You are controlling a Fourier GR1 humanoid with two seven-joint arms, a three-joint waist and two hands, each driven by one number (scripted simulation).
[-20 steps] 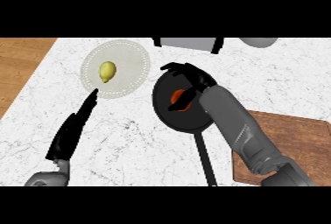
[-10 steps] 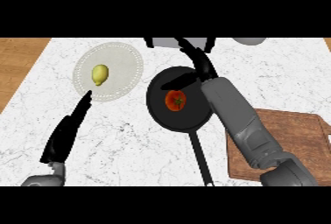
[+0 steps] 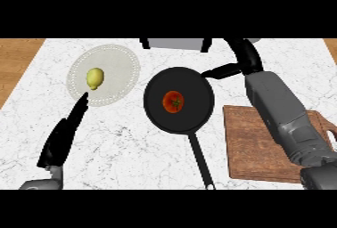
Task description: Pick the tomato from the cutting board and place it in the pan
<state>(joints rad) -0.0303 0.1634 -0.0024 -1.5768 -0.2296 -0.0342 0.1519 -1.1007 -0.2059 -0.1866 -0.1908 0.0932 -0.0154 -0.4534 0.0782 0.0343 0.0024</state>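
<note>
Tomato (image 3: 173, 101) lies in the pan (image 3: 197, 84), down-left of the right hand (image 3: 242, 62), whose fingers are spread, holding nothing, above the pan's far rim.

A red tomato (image 3: 173, 101) is lying in the middle of the black pan (image 3: 160, 118), whose long handle is pointing toward the view's lower edge. Just right of the pan, the wooden cutting board (image 3: 253, 142) is sitting on the marble counter (image 3: 132, 151), partly covered by the right grey forearm. The right hand (image 3: 245, 57) is hanging above the counter beyond the pan's upper right rim, fingers relaxed and holding nothing. At the upper left, a pale plate (image 3: 118, 62) is carrying a yellow lemon (image 3: 95, 78). The left hand (image 3: 66, 133) is resting at the lower left, straight fingers pointing toward the plate's near rim.
</note>
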